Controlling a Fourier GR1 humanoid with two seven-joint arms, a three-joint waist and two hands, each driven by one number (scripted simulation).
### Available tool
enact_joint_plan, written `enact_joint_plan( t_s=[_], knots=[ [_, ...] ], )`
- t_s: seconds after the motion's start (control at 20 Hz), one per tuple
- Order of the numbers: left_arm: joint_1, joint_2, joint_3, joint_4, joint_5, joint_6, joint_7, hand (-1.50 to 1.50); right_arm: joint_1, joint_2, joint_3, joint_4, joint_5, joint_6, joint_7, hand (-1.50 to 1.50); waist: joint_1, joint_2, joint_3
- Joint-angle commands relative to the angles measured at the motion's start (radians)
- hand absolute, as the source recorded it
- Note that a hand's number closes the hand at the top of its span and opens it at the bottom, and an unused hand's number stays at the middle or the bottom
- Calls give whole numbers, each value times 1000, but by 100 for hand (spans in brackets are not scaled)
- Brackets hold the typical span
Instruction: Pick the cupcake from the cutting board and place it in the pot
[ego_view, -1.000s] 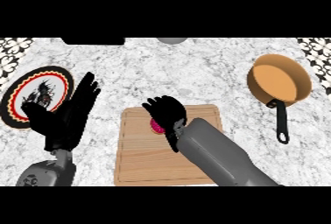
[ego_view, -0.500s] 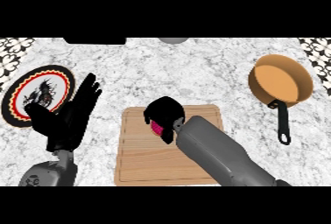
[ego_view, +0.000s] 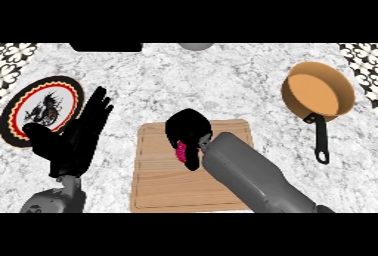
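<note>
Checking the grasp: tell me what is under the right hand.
Under the curled right hand a pink sliver of the cupcake shows, above the cutting board. The rest of the cupcake is covered by the hand.

A grey-white marbled tabletop (ego_view: 192, 80) carries a wooden cutting board (ego_view: 159, 187) at near centre, an orange pot (ego_view: 317, 92) with black handle far right, and a patterned plate (ego_view: 44, 107) left.
</note>
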Motion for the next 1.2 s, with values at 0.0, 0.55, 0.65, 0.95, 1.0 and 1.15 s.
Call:
enact_joint_plan(
  t_s=[0.0, 0.55, 0.65, 0.95, 1.0, 1.15],
  knots=[
    [27, 7, 28, -6, 15, 5, 5, 0, 80, -103, -135, 15, -22, -92, 166, 150, -56, -13, 0],
    [85, 38, 82, -27, 11, 25, 0, 0, 168, -616, -518, 10, -29, -385, 620, 150, -141, -41, -5],
    [79, 32, 73, -58, 10, 33, 26, 0, 197, -645, -512, -118, -15, -393, 661, 150, -129, -44, -5],
    [113, 24, 58, -56, 1, 24, 1, 0, 221, -788, -557, -493, -22, -325, 764, 150, -112, -40, -4],
    [72, 32, 75, -18, 23, 5, -7, 0, 236, -810, -550, -563, -11, -303, 790, 150, -113, -33, -5],
    [59, 46, 88, -26, 33, -4, 6, 0, 236, -875, -569, -760, -22, -249, 816, 150, -105, -33, -4]
  ],
)
